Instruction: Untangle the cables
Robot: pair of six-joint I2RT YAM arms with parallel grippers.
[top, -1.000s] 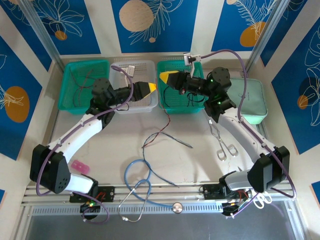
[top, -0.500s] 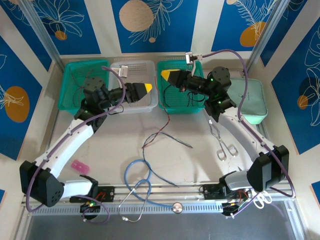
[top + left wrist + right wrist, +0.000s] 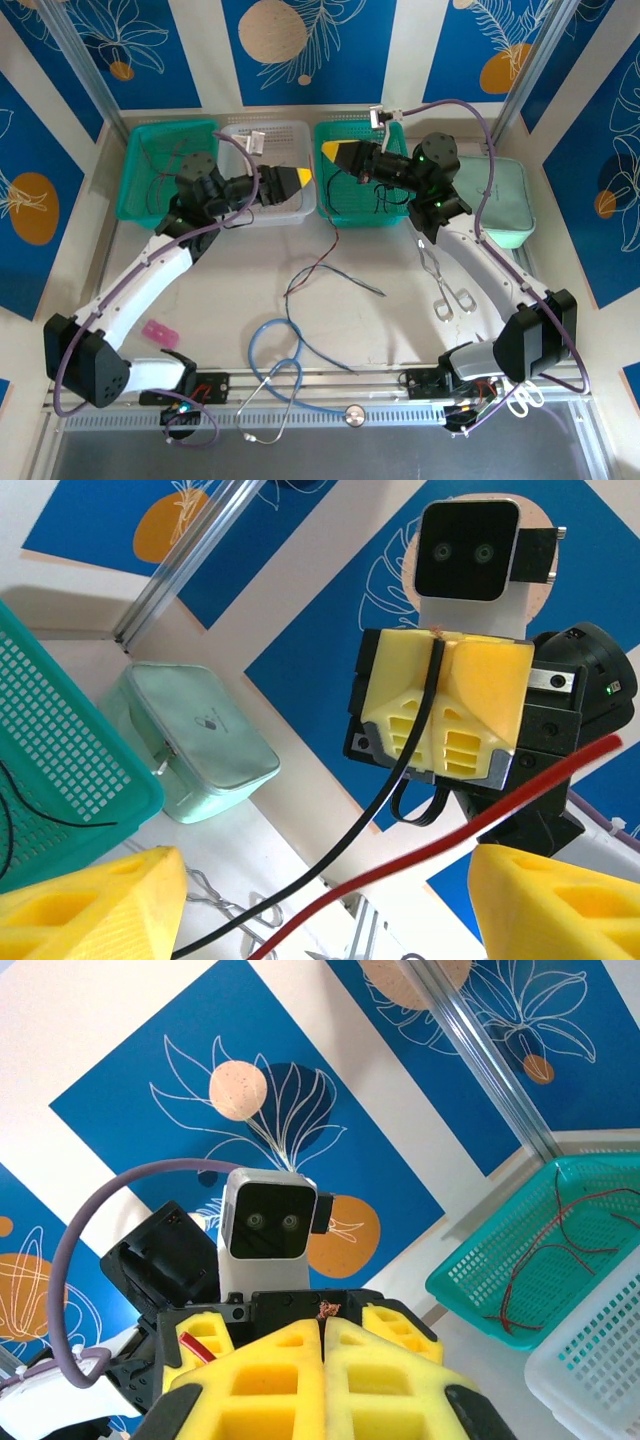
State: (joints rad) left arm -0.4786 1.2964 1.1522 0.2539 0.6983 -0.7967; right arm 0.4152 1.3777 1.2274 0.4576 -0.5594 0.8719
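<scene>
A: Where to find the cables [image 3: 318, 262]?
B: Red, black and blue-grey, mostly loose on the bare table [image 3: 240, 290], tangled between the baskets and the stethoscope [image 3: 252, 350]. One strand leading up to the front rim of the middle green basket [image 3: 365, 218], right below both grippers.
A: And at the left gripper [image 3: 298, 177]?
B: Hovering by the right wall of the white basket [image 3: 285, 127], fingers [image 3: 90, 905] spread wide in the left wrist view, gripping nothing. Crossing the gap between them: the red cable [image 3: 440, 844] and the black cable [image 3: 433, 690], contact impossible to judge.
A: Facing the right gripper [image 3: 334, 153], then?
B: Yes, nose to nose, near but apart, above the middle green basket's left end. Pads [image 3: 482, 705] pressed together there, pinching the black cable in the seam, with a short black loop hanging underneath.
A: Same from the right wrist?
B: Same. Shut flush at the yellow fingertips [image 3: 390, 1380], with a frayed reddish bit poking out at the top of the seam. Hard to say which cable.
A: Anything else lying about?
B: More red wire [image 3: 530, 1252] inside the far-left green basket [image 3: 480, 1290]. Scissor-like metal tongs [image 3: 447, 290] right of the cables, a small pink piece [image 3: 158, 331] near the left arm's base, a pale green case [image 3: 505, 200] at far right.
</scene>
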